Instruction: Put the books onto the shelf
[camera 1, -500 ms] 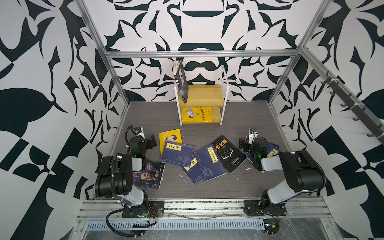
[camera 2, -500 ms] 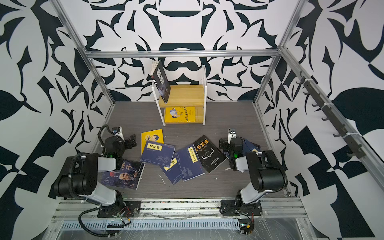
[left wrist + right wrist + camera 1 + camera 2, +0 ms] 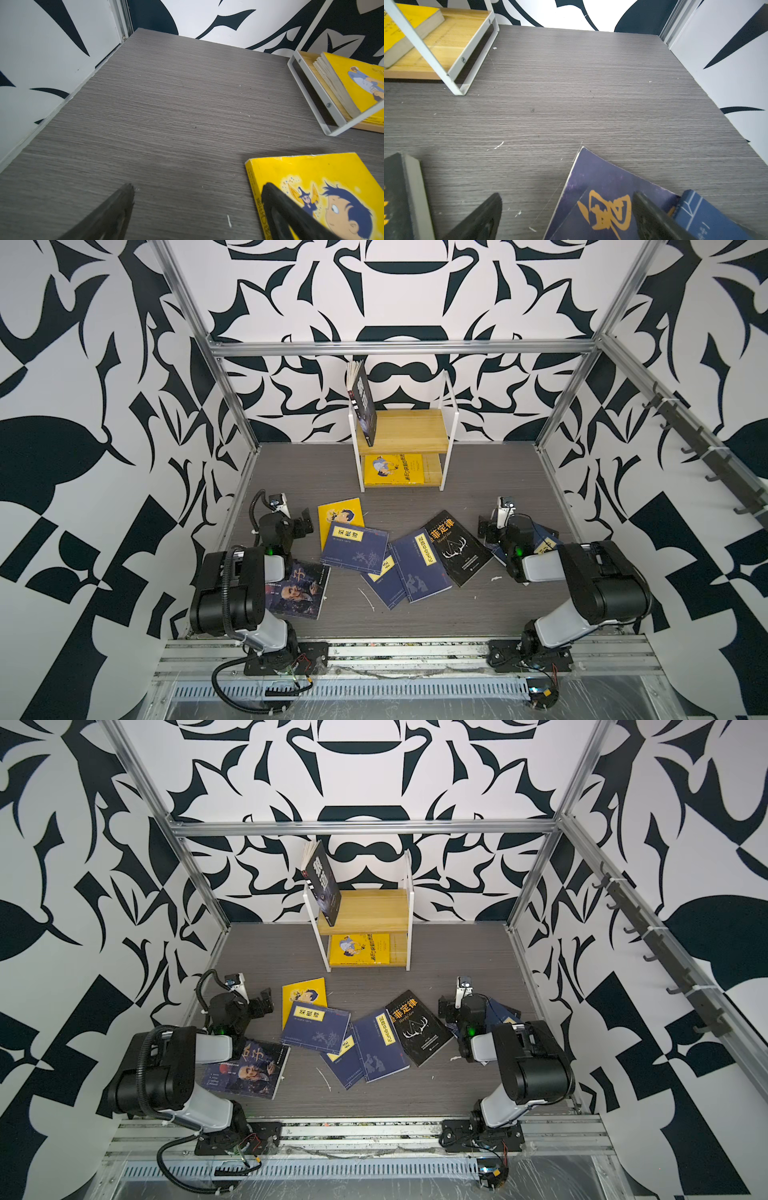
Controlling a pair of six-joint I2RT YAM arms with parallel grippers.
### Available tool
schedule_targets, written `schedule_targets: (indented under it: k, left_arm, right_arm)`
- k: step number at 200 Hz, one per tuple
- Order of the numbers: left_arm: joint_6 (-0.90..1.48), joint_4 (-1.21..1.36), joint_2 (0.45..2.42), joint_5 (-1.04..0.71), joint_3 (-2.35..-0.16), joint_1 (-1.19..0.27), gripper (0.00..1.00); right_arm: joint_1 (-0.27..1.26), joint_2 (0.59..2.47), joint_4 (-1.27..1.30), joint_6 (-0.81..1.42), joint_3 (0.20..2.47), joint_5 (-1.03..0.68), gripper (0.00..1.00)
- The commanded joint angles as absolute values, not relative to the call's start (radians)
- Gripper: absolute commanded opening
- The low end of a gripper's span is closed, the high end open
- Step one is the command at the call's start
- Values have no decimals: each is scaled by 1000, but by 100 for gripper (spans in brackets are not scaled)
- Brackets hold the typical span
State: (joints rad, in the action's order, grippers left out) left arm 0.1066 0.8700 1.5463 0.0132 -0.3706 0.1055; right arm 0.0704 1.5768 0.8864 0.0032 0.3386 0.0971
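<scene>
— Grey wood-grain tabletop, black-and-white patterned walls. What do both top views give?

— Both arms sit low at the near edge. The left pincer stands wide and holds nothing. The yellow cartoon book lies just beside it, toward the middle, partly under a navy labelled book. The right pincer is wide and empty too, with the black antler book just beside it on its inner side.

— And the shelf?

— Well ahead of both pincers, at the back wall. One black book leans on the top board against a white upright; a yellow book lies flat on the lower board.

— Left wrist view?

— Its fingers spread far apart over bare tabletop; one shows in front of the cartoon book's corner. The shelf's lower tier sits farther ahead, on that same side.

— Right wrist view?

— Its fingers stand wide. One is over a dark purple book with a gold character, next to a blue book; the antler book's edge lies beside the other finger.
</scene>
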Motion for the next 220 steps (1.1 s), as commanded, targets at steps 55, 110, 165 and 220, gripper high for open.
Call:
schedule_targets:
  k: [55,110,165,220]
  left_arm:
    - [94,890,1542,-3,-384,108,99]
    - [12,183,1420,-102,-719,106,99]
    - [76,-398,1314,-289,-983,93,100]
    - [45,-539,1283,-384,-908,74,100]
  right_arm:
    - [67,1550,910,-1,353,95,100]
    - [81,1321,577,-17,453,30,100]
    - [245,1105,226,187,585,-2,96]
    - [650,1130,55,363,678,113,85]
